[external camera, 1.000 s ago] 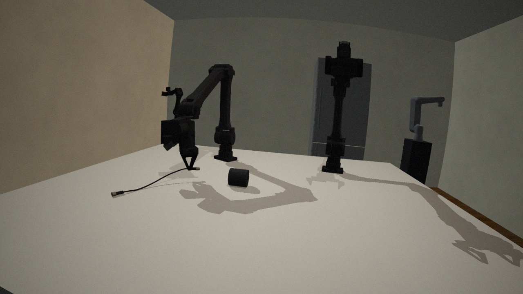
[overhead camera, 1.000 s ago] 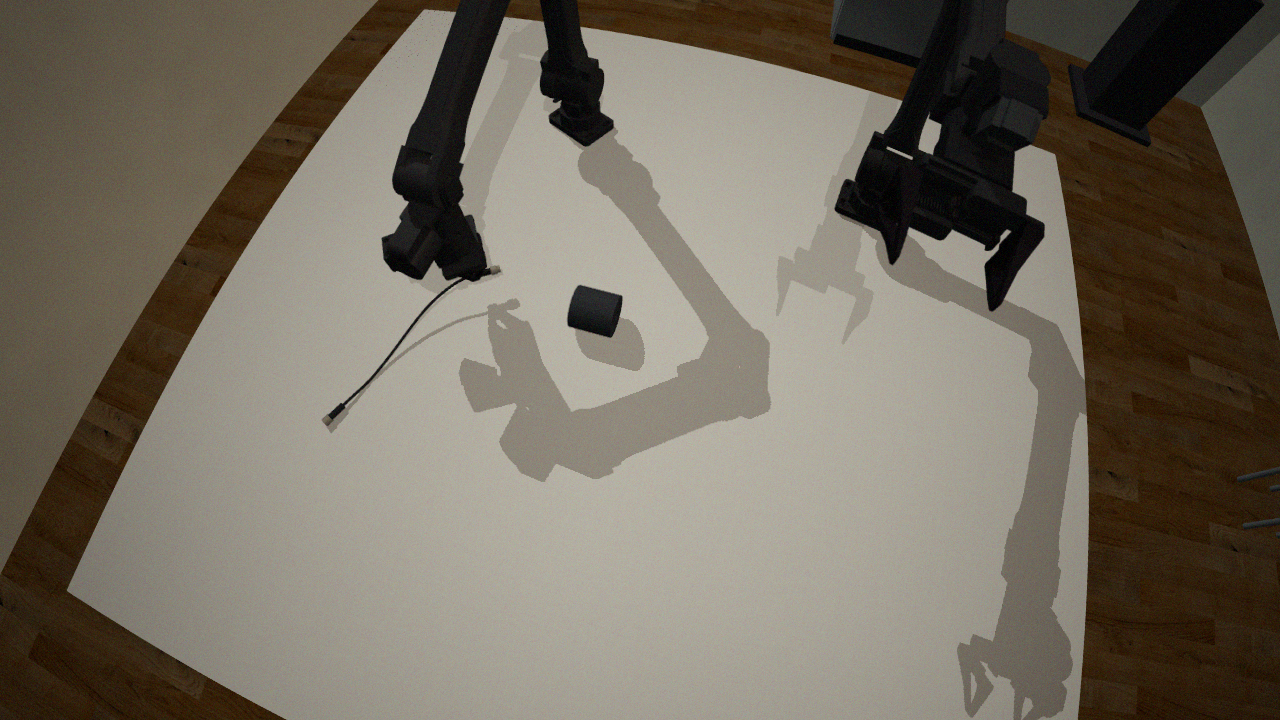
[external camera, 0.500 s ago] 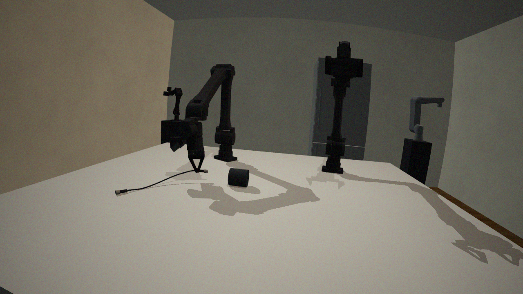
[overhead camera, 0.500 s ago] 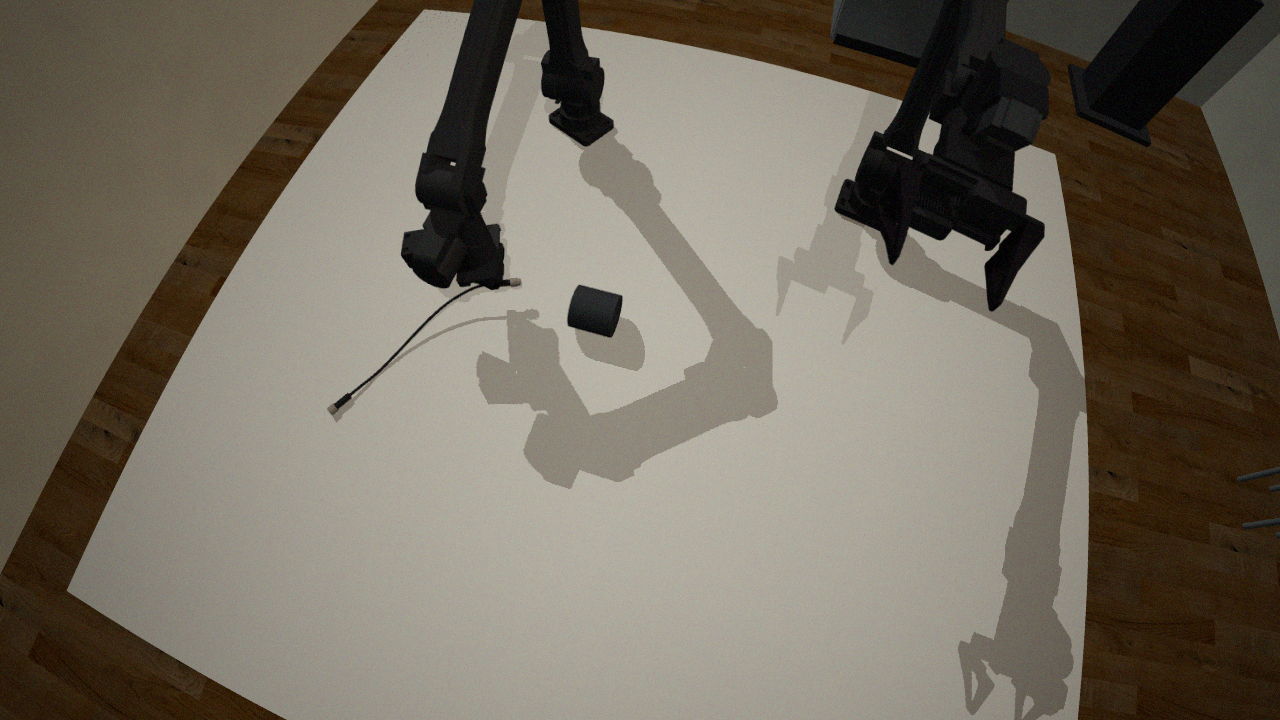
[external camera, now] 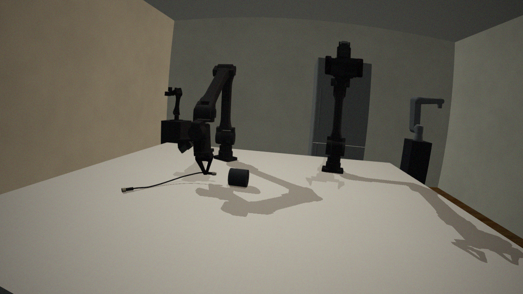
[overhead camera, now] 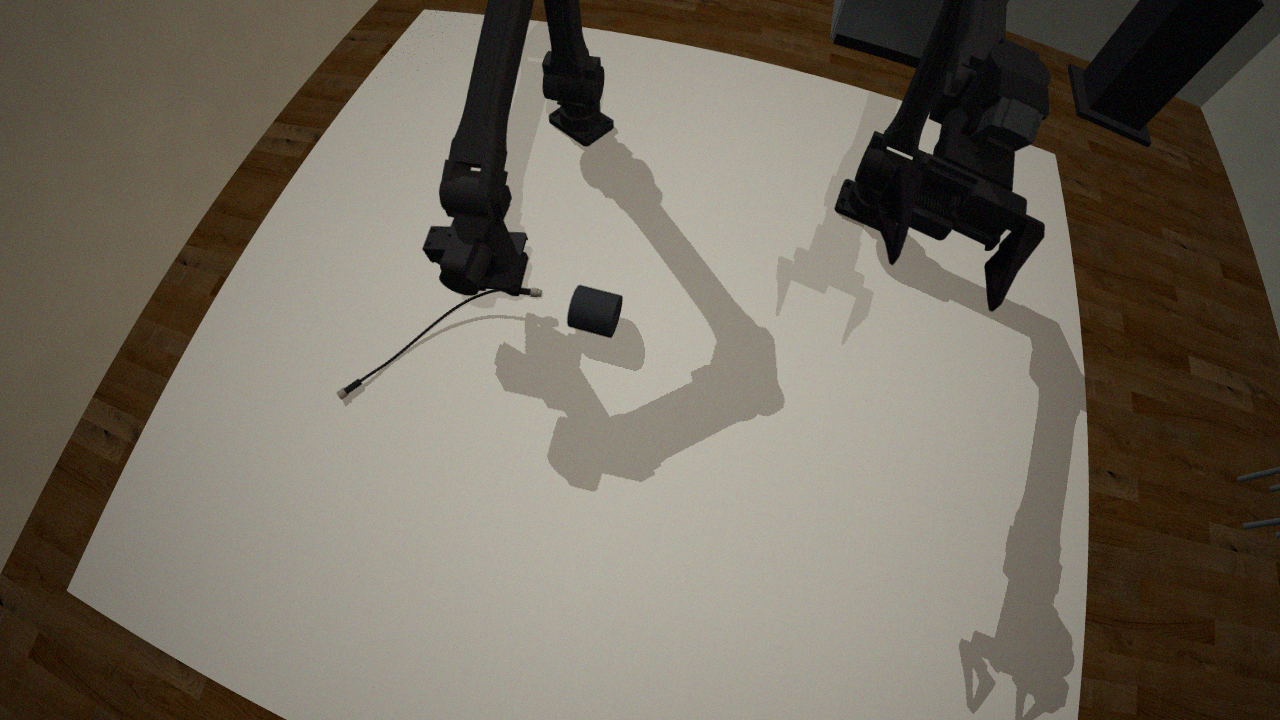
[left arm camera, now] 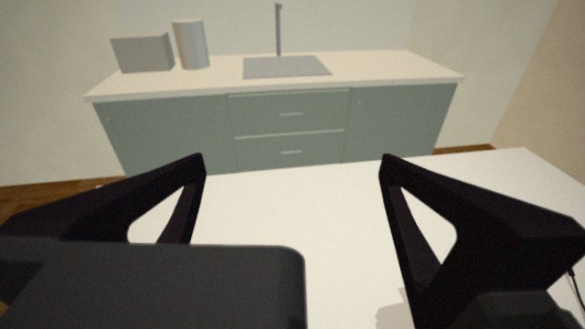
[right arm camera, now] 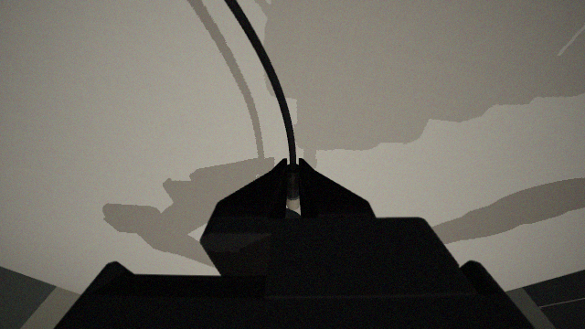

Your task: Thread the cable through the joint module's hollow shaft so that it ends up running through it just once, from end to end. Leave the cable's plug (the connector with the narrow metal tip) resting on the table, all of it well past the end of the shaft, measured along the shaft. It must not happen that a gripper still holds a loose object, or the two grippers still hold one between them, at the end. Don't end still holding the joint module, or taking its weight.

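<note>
My right claw [overhead camera: 517, 291] [external camera: 206, 173] [right arm camera: 292, 164] grips the cable [overhead camera: 420, 333] [external camera: 166, 181] [right arm camera: 272, 78] near its right end, just left of the module [overhead camera: 594, 310] [external camera: 238, 177] on the worktop [overhead camera: 805, 537] [external camera: 255, 248] [left arm camera: 292, 210] [right arm camera: 114, 91]; threading, pull-through and laying down the plug all remain.

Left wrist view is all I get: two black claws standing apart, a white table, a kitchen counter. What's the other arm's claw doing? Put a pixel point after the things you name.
Observer: The right gripper [overhead camera: 512, 291] [external camera: 206, 173] [right arm camera: 292, 164] is pinching the cable [overhead camera: 411, 342] [external camera: 164, 182] [left arm camera: 577, 288] [right arm camera: 275, 82] close to one end.

Operator: Where's the thing it goes through?

Observer: The joint module [overhead camera: 594, 310] [external camera: 238, 177] [right arm camera: 292, 213] is a dark cylinder on its side, just ahead of that pinched end.

Operator: Is the cable inside yet?

Observer: No, the top view shows a gap between the cable's tip and the cylinder.
</note>
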`<state>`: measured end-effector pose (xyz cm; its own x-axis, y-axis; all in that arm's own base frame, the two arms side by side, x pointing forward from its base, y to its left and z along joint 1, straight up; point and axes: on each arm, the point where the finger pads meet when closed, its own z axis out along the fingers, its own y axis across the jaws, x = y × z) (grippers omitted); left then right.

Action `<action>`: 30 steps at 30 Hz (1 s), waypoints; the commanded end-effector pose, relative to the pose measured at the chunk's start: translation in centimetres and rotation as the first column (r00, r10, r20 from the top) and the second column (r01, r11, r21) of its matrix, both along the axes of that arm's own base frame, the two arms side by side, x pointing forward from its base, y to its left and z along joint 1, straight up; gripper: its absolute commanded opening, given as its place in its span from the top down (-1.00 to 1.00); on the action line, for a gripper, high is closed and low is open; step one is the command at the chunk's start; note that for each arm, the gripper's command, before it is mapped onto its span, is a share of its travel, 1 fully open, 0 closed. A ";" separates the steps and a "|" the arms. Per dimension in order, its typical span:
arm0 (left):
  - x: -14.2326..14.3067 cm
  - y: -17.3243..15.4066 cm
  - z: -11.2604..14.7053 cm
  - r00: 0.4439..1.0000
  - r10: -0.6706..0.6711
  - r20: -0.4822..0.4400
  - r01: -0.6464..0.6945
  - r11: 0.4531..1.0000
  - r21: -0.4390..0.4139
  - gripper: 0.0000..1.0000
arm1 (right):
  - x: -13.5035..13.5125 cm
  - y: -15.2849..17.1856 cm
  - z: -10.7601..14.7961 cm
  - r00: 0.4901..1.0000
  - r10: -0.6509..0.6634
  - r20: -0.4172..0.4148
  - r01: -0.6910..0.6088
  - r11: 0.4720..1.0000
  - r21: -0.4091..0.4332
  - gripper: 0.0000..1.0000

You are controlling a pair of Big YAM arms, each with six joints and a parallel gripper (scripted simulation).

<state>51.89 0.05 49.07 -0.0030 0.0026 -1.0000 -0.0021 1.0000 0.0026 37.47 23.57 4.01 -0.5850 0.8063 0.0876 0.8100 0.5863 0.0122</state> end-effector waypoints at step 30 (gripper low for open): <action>0.2 0.4 3.0 0.999 0.007 0.049 -0.008 1.000 0.009 -0.92 | 0.2 5.3 1.3 0.988 -0.153 0.024 0.152 0.987 0.049 1.00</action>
